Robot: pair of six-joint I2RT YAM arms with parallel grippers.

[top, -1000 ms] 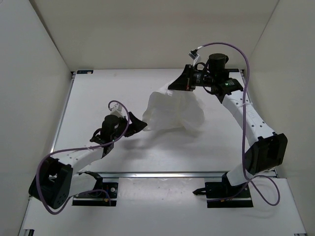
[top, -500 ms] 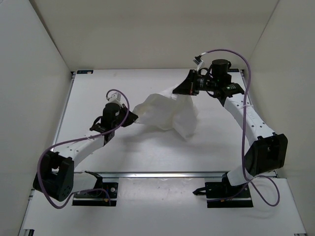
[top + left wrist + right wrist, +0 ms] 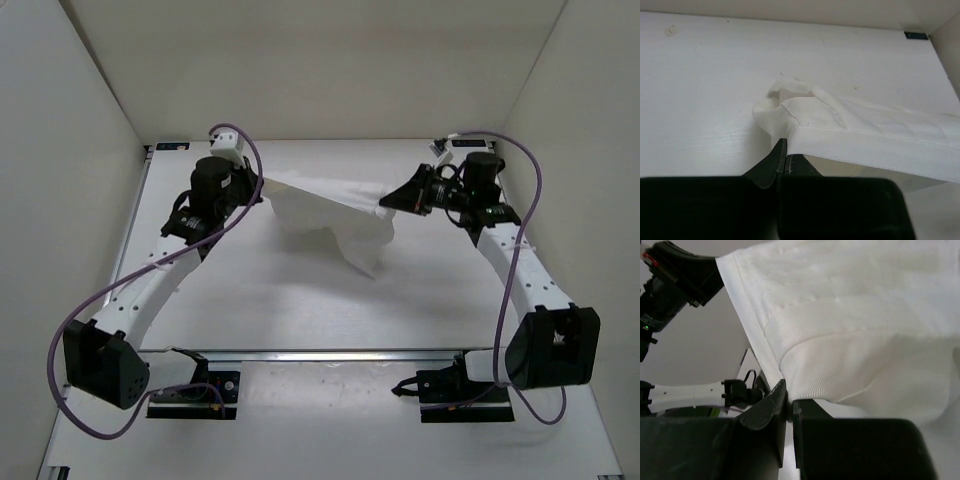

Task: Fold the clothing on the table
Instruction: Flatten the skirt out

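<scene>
Left end effector (image 3: 262,182) and right end effector (image 3: 385,207) each pinch shut on the white garment (image 3: 330,215) hem, strung between them over the tabletop (image 3: 300,300). Thin, limp, light; likely best gripped at hem corners.

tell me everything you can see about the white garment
The clothing is thin white fabric, finely ribbed, with a stitched hem. It hangs stretched between the left gripper and right gripper, each shut on an edge, its top edge taut, wrinkled folds sagging to a point toward the table. Whether that point touches the table is unclear.
</scene>
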